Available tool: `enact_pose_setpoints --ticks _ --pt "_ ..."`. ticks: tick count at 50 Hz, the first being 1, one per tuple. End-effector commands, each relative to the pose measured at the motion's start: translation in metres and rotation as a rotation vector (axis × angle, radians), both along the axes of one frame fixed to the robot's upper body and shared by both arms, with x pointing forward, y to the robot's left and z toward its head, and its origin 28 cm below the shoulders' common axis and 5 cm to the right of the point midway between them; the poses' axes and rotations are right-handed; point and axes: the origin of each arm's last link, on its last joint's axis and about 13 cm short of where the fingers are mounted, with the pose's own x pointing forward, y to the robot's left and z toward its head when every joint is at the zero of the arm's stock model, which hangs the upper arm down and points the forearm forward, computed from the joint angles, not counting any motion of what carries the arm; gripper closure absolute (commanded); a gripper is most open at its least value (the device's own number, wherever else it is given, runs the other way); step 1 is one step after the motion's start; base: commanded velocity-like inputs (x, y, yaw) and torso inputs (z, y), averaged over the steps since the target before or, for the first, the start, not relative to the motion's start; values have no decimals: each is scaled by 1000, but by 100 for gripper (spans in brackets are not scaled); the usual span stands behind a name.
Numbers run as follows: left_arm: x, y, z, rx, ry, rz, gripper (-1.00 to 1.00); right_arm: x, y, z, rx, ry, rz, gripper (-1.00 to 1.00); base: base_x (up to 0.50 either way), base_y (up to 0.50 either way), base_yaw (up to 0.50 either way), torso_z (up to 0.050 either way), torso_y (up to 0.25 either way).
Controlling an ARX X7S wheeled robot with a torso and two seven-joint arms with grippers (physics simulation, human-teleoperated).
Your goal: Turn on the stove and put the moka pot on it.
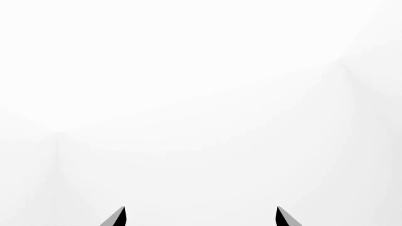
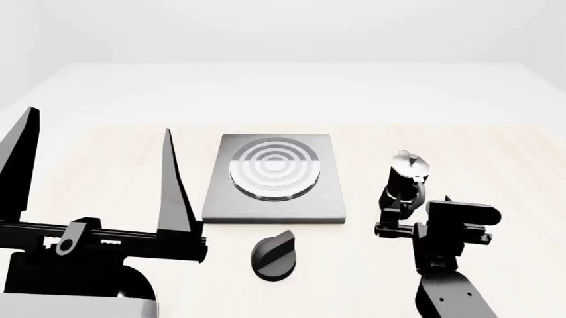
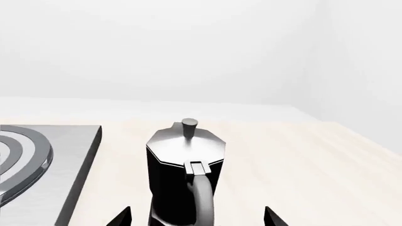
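Observation:
The stove [image 2: 325, 199] is a grey square plate with burner rings at the table's middle; its edge also shows in the right wrist view [image 3: 76, 160]. Its black ridged knob [image 2: 272, 255] lies in front of it. The moka pot [image 2: 406, 173] stands upright on the table to the right of the stove, handle toward my right gripper [image 2: 399, 202]. In the right wrist view the pot [image 3: 182, 165] stands between my open right gripper's [image 3: 197, 219] fingertips, not clamped. My left gripper [image 2: 101, 120] is open and empty, raised at the near left, and its wrist view [image 1: 201, 217] shows only white wall.
The light wood table [image 2: 504, 165] runs back to a white wall. The left gripper's long fingers [image 2: 172, 185] stand up beside the stove's left edge in the head view. Nothing else stands on the table.

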Motion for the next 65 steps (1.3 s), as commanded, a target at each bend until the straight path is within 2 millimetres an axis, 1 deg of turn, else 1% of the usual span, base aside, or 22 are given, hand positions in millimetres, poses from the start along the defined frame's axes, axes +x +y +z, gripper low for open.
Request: enact_pose_setpoints --ticks 1,3,6,9,10,14,15,16,17,20,21,22,23,25,29,30,31,39,40,41,43,65 --pt "-1 1 0 -2 -2 2 -100 10 -3 -3 -6 20 -23 -100 0 0 0 0 0" --pt "-1 1 0 -2 -2 1 -100 10 -3 -13 -4 22 -28 -100 0 0 0 0 0" --pt "-1 0 1 -1 -2 0 -100 12 -4 -5 -6 26 -35 -100 0 0 0 0 0" --pt "-1 0 0 0 -1 -1 -100 14 -5 -6 -8 31 -42 -100 0 0 0 0 0" --pt "-1 0 0 0 -1 0 -100 14 -5 -14 -9 32 -43 -100 0 0 0 0 0" --pt "-2 1 0 -1 -2 0 -100 18 -6 -3 -13 32 -49 -100 0 0 0 0 0" --pt "-2 1 0 -3 -3 0 -100 19 -6 -4 -15 32 -49 -100 0 0 0 0 0" --pt "-2 1 1 -3 -5 1 -100 19 -6 -15 -16 32 -48 -100 0 0 0 0 0" --pt "-2 1 1 -4 -5 1 -100 20 -5 -8 -17 35 -47 -100 0 0 0 0 0" --pt "-1 0 1 -3 -4 -1 -100 22 -6 -4 -18 36 -52 -100 0 0 0 0 0" --pt "-1 0 1 -1 -3 -1 -100 22 -6 -14 -18 37 -53 -100 0 0 0 0 0" --pt "-1 0 1 -1 -4 -2 -100 23 -7 -16 -20 38 -54 -100 0 0 0 0 0" --pt "-1 0 2 -2 -5 -1 -100 26 -8 -7 -21 40 -56 -100 0 0 0 0 0" --pt "-1 1 2 -3 -5 0 -100 26 -7 -5 -23 43 -58 -100 0 0 0 0 0" --pt "0 0 1 -4 -3 -1 -100 27 -6 -19 -27 47 -55 -100 0 0 0 0 0" --pt "0 0 1 -4 -3 -3 -100 28 -6 -10 -29 49 -55 -100 0 0 0 0 0" --pt "0 0 1 -3 -3 -3 -100 28 -6 -8 -29 49 -55 -100 0 0 0 0 0" --pt "0 -1 1 -3 -2 -4 -100 30 -5 -15 -35 66 -53 -100 0 0 0 0 0" --pt "0 -1 1 -5 -2 -4 -100 29 -5 -25 -39 71 -48 -100 0 0 0 0 0" --pt "0 0 1 -5 -1 -3 -100 30 -5 -19 -40 71 -48 -100 0 0 0 0 0" --pt "0 -1 2 -5 -3 -4 -100 30 -5 -17 -41 74 -50 -100 0 0 0 0 0" --pt "0 0 0 -9 0 -3 -100 34 -6 -28 -46 103 -59 -100 0 0 0 0 0"
